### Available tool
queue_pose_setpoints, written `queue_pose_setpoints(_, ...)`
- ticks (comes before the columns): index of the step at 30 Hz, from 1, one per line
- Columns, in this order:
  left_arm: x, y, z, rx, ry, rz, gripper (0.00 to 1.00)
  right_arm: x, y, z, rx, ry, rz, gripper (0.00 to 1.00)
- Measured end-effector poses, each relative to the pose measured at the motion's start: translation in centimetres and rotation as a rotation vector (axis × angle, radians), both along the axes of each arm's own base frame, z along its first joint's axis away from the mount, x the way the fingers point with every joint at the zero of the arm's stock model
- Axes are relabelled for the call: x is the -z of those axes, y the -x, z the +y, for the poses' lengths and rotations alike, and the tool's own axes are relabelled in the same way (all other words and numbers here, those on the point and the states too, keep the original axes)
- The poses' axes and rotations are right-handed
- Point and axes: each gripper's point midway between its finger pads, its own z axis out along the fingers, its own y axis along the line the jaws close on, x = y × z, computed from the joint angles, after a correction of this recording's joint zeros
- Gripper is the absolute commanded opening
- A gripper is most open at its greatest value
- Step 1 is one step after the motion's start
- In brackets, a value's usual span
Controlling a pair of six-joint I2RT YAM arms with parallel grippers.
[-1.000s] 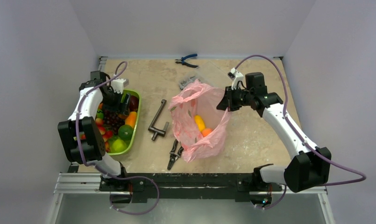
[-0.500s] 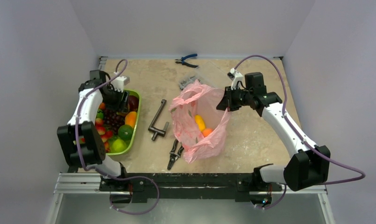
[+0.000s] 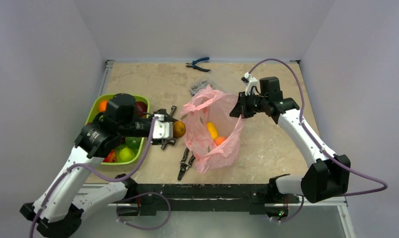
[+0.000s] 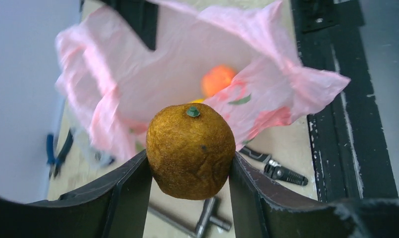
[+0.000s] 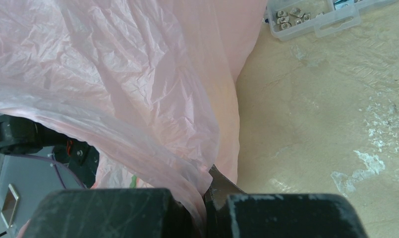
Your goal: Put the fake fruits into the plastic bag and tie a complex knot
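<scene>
Holding a brownish orange fruit [image 4: 191, 151] tight between its two fingers, the left gripper [image 3: 175, 129] hangs just beside the left side of the pink plastic bag [image 3: 196, 136]. The right gripper [image 3: 239, 110] is pinched shut on the bag's right rim and lifts it, so the mouth gapes open. A yellow fruit [image 3: 212, 130] and a small orange one [image 3: 219, 140] lie inside the bag. More fruits sit in the green tray [image 3: 95, 105] on the left. No knot is tied yet.

If the fruit is let go too soon, I think it would hit the floppy left rim, push it down, and roll off across the table [image 3: 271, 144]. The fruit is round, so it could also pop out of the fingers. The thin plastic could slip from the right pinch, and then the mouth would fall flat.

The left rim stands between the fruit and the hole, so the fruit has to go across it. Down low it is crowded, with a T-shaped wrench [image 3: 166, 134] and black pliers [image 3: 186, 163] lying near. The best open room is up high, right over the mouth.
</scene>
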Motion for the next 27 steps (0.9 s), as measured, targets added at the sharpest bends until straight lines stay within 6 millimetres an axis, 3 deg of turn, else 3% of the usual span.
queue_pose_setpoints(3,0.9,1.5,-3.8,0.166,-0.045,-0.046,0.34,0.0,0.0,0.0,0.0,0.0,0.0,0.0)
queue_pose_setpoints(6,3.0,0.5,-7.6,0.241,-0.11,-0.085,0.33,0.0,0.0,0.0,0.0,-0.001,0.0,0.0)
queue_pose_setpoints(8,5.4,-1.2,-10.4,0.261,-0.162,-0.101,0.33,0.0,0.0,0.0,0.001,-0.002,0.001,0.0)
queue_pose_setpoints(14,11.6,-7.8,-15.4,0.201,-0.277,-0.197,0.39,0.0,0.0,0.0,0.002,-0.003,0.002,0.0)
queue_pose_setpoints(18,14.7,-11.1,-16.4,0.169,-0.327,-0.293,0.61,0.0,0.0,0.0,0.002,-0.003,0.003,0.0)
queue_pose_setpoints(22,17.5,-12.6,-16.1,0.163,-0.374,-0.3,0.81,0.0,0.0,0.0,0.001,-0.002,0.003,0.0)
queue_pose_setpoints(25,17.2,-12.9,-15.7,0.152,-0.365,-0.282,0.99,0.0,0.0,0.0,0.001,-0.002,0.003,0.0)
queue_pose_setpoints(27,16.1,-12.7,-15.6,0.141,-0.349,-0.242,1.0,0.0,0.0,0.0,0.001,-0.003,0.005,0.0)
